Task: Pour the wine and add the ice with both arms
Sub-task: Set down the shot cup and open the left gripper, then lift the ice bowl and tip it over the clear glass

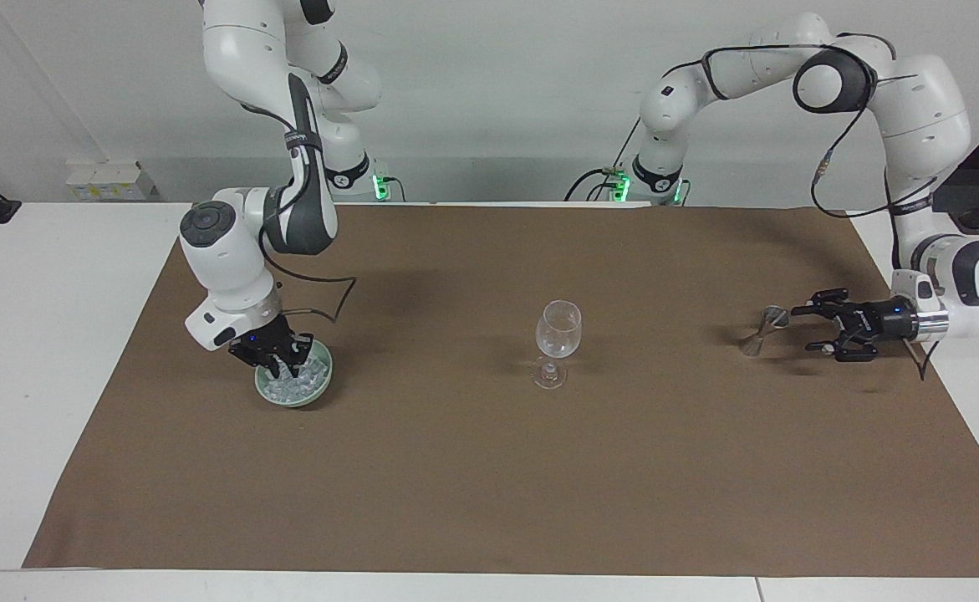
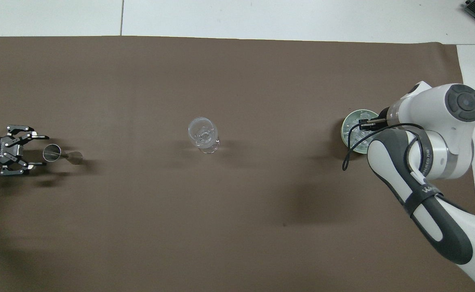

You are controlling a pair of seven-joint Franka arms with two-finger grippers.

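Brown paper covers the table (image 1: 38, 334); mid-table stands a wine glass (image 1: 558, 334). Right gripper (image 1: 282, 361) dips into the ice (image 1: 297, 378) bowl (image 1: 293, 396), grip unclear. Left gripper (image 1: 819, 326), spread wide and empty, sits beside a metal jigger (image 1: 762, 329) near the left arm's edge.

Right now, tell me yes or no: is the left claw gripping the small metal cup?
No. The left claw is open and stands apart from the small metal cup, which sits alone on the brown mat.
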